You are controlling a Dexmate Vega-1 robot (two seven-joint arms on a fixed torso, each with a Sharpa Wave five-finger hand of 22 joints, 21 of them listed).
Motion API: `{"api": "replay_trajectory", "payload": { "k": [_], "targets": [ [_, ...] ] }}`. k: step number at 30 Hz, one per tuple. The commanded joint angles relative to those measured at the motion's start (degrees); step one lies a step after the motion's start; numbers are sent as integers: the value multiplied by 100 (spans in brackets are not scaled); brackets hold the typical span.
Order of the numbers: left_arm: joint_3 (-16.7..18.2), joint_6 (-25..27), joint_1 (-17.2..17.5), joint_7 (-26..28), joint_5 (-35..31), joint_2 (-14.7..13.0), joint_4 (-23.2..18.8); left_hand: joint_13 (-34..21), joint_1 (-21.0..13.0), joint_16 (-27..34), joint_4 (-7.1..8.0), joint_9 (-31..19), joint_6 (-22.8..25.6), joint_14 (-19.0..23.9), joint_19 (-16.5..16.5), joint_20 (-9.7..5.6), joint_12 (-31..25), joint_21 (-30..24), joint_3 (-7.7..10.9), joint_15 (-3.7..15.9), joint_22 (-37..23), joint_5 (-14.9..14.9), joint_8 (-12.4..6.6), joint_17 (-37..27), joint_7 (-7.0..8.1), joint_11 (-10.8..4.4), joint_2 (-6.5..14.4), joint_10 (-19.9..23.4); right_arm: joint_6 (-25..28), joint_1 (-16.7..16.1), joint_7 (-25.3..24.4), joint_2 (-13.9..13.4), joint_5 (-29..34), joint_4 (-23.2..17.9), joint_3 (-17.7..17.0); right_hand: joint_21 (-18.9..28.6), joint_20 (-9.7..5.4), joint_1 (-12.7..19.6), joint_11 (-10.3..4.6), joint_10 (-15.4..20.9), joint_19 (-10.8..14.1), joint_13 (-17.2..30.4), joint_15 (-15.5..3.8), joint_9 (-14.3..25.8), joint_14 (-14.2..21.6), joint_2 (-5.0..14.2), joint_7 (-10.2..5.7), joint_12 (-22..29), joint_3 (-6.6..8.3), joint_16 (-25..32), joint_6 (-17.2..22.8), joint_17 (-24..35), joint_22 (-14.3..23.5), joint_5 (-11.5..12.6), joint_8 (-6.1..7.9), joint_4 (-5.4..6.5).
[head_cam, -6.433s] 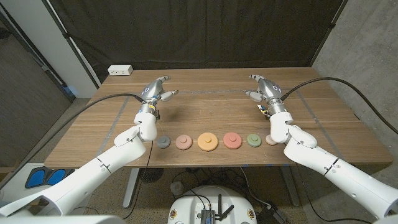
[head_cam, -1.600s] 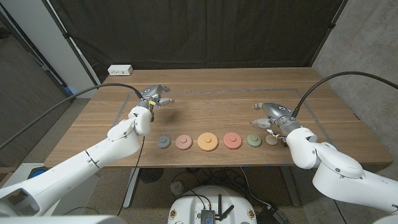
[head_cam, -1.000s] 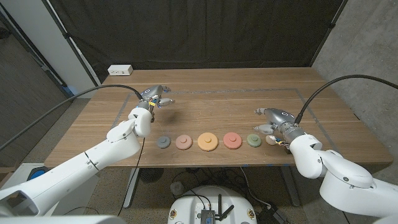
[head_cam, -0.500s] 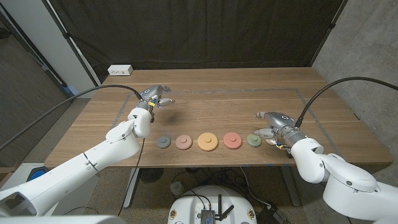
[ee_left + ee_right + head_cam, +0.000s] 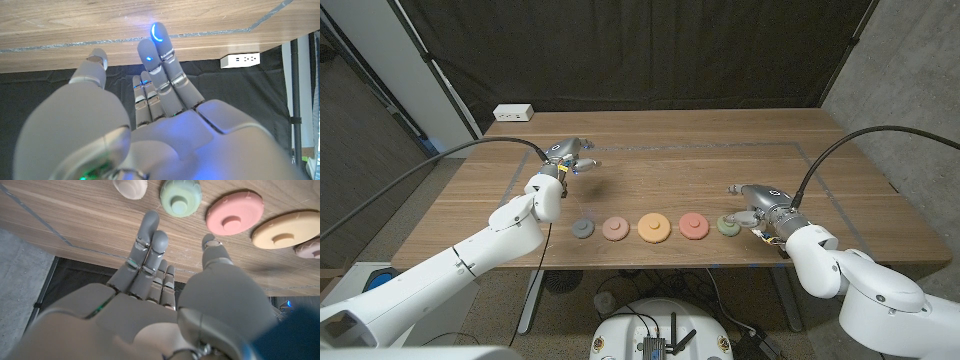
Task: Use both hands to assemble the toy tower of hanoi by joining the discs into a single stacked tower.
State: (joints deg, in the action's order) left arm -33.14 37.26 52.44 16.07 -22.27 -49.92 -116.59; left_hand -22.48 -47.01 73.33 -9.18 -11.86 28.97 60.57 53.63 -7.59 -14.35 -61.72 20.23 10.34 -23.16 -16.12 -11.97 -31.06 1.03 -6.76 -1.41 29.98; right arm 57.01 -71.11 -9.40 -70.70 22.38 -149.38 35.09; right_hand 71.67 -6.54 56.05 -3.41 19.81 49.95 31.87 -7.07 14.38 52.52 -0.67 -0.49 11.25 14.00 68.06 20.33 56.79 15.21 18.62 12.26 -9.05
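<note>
Near the right end of the row, the right hand [image 5: 752, 203] is hovering unclenched beside the green disc [image 5: 727, 225], risking nudging it away.

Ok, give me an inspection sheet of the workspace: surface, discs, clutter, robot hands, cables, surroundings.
Surface: wooden table with taped outline.
Job's things: discs in a row near the front edge, none stacked: grey disc, pink disc, yellow disc, red disc, green disc, beige disc.
Clutter: nothing seen.
Robot hands: left robot hand open, holding nothing; right robot hand open by the green disc.
Cables: black cable on each arm.
Surroundings: dark curtain, power strip.
</note>
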Motion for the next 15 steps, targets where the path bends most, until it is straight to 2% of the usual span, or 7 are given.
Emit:
{"api": "replay_trajectory", "payload": {
  "k": [1,15],
  "targets": [
    [-62,-16,-81,-84,-45,-7,31,-22,-39,38,-5,-29,44,-32,-55,-408,33,-44,-21,225,-4,-37,6,10,-1,-1,55,22,-141,142,187,54,174,41,207,68,-554,-9,-7,-30,-37,8,-555,11,-42,16,-9,-2,-31,22,-30,-13,-11,-13,-3,5],
    [3,-240,-67,-25,56,12,210,-42,-35,62,-6,-31,57,-47,-68,-411,46,-94,-31,225,20,-46,8,21,7,-4,66,35,-126,597,942,291,896,67,682,135,-550,-28,0,-74,-119,1,-552,11,-85,-9,-4,6,-81,26,-65,-84,-72,-27,2,22]
  ]
}}
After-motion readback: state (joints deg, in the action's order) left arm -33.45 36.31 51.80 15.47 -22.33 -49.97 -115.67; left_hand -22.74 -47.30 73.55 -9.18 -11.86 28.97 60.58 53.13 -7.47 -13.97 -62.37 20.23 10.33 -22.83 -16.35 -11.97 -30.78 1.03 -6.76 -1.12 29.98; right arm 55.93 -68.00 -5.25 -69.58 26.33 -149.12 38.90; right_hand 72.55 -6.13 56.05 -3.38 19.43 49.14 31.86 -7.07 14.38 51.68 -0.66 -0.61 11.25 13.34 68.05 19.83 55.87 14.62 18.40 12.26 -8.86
